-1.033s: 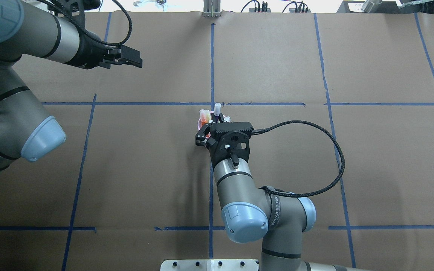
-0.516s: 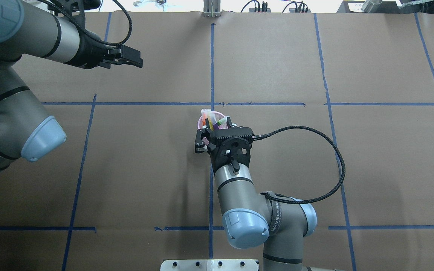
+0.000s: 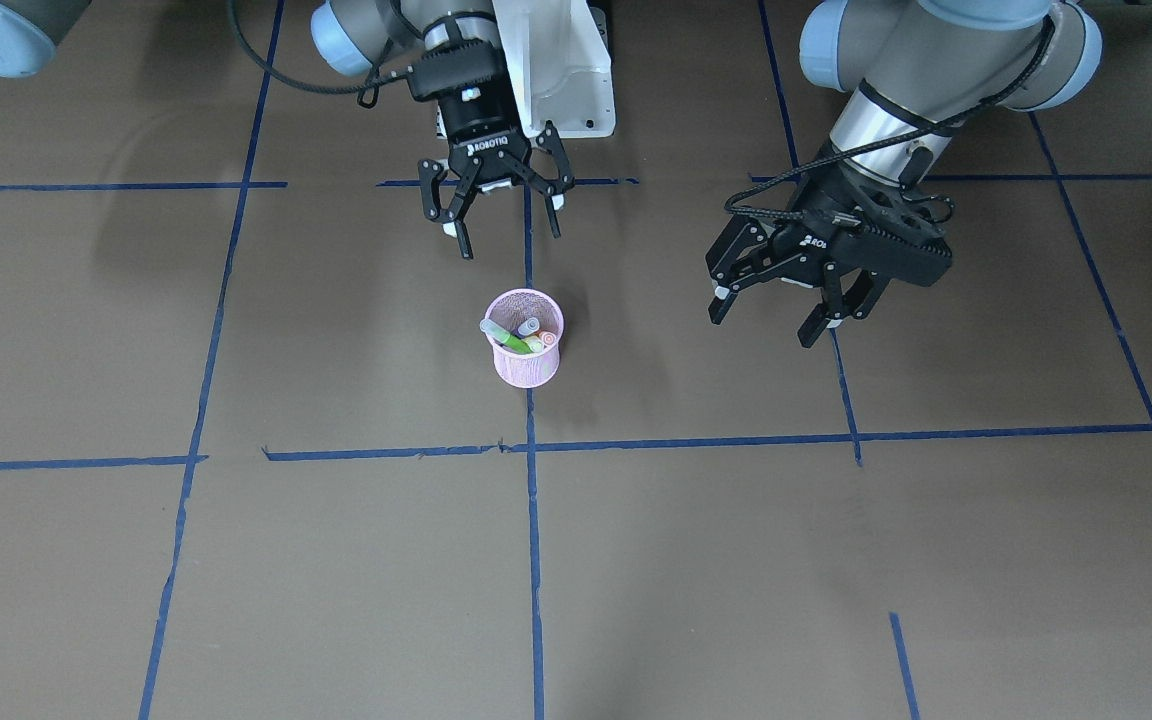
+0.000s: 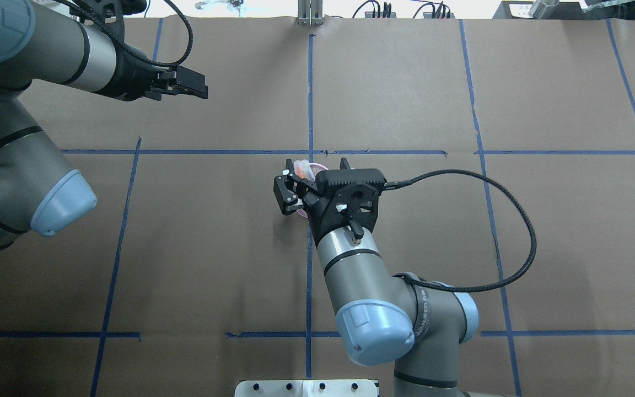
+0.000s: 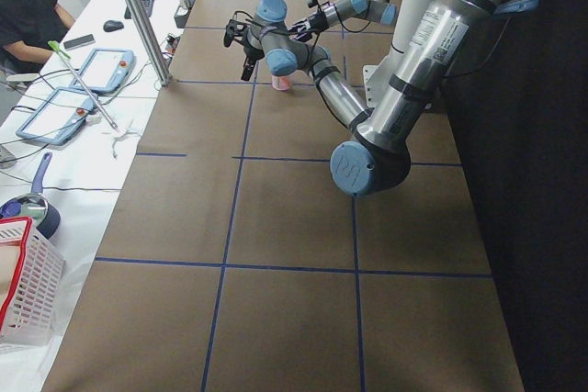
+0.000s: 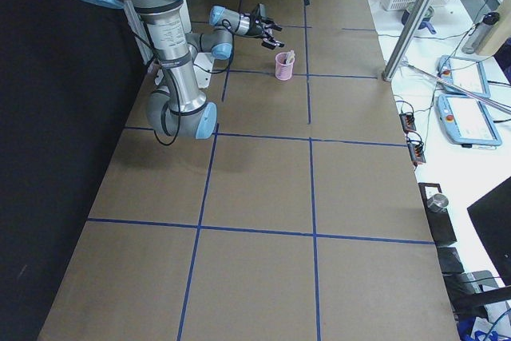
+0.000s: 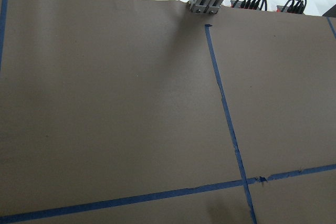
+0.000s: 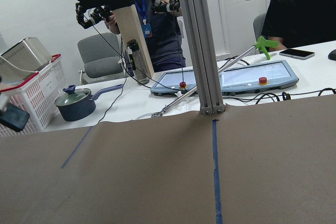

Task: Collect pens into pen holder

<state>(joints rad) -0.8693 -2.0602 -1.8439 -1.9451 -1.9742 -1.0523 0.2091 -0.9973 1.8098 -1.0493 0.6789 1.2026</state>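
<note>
The pink mesh pen holder (image 3: 526, 362) stands upright near the table's centre line. Inside it lie the pens: a green one (image 3: 506, 341), a purple one with a pale cap (image 3: 528, 326) and an orange one (image 3: 539, 344). My right gripper (image 3: 508, 232) hangs open and empty above the table, on the robot's side of the holder. From overhead the right gripper (image 4: 313, 177) covers most of the holder, leaving only a strip of pink rim (image 4: 317, 165). My left gripper (image 3: 771, 315) is open and empty, well off to the side; overhead shows the left gripper (image 4: 199, 88) far from the holder.
Blue tape lines (image 3: 696, 441) cross the brown paper-covered table. A white base plate (image 3: 566, 70) sits at the robot's foot. A metal post (image 4: 309, 14) stands at the far edge; people, tablets (image 8: 252, 77) and a basket (image 5: 23, 282) are beyond the table.
The right gripper, down at the holder with pens standing up between its fingers a second ago, has let them drop in, lifted away and stands wider open. The left arm stayed put.
</note>
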